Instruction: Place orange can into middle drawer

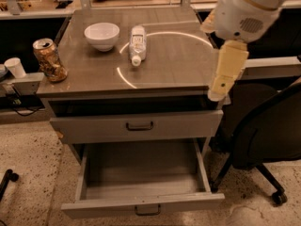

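The orange can [48, 59] stands upright at the left edge of the cabinet top, its silver top showing. The middle drawer [141, 205] is pulled far out at the bottom, and its grey inside is empty. The handled drawer above it [136, 125] is out only a little. My gripper [221, 86] hangs from the white arm at the upper right, over the right front corner of the cabinet top. It is far from the can and holds nothing that I can see.
A white bowl [101, 35] and a clear plastic bottle [137, 44] lying on its side are on the cabinet top. A small white paper cup [15, 67] stands on a ledge to the left. A black office chair [263, 135] stands close on the right.
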`<action>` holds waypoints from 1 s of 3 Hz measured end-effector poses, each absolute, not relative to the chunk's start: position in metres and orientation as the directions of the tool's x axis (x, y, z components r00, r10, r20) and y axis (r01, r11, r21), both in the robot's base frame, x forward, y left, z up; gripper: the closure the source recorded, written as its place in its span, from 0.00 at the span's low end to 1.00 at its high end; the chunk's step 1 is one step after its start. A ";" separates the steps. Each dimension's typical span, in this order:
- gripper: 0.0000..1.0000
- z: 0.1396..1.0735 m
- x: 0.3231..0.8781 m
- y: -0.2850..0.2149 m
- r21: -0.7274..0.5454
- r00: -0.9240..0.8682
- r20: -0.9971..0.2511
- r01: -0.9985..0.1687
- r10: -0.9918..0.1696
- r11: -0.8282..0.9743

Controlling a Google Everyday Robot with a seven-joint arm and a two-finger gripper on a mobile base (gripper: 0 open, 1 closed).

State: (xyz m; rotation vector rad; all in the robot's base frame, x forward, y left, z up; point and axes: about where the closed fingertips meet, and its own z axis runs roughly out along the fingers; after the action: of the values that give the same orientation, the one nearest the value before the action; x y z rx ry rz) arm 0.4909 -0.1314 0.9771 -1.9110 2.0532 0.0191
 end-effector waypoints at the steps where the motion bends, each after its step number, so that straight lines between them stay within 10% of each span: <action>1: 0.00 0.977 0.540 -0.053 -0.228 0.111 -0.308 -0.973 -0.945 -0.040; 3: 0.00 0.986 0.598 0.069 -0.299 0.301 -0.397 -0.936 -0.867 -0.188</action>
State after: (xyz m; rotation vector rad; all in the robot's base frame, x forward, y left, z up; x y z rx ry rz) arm 0.5980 0.0687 0.9863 -2.0921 1.6010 0.1886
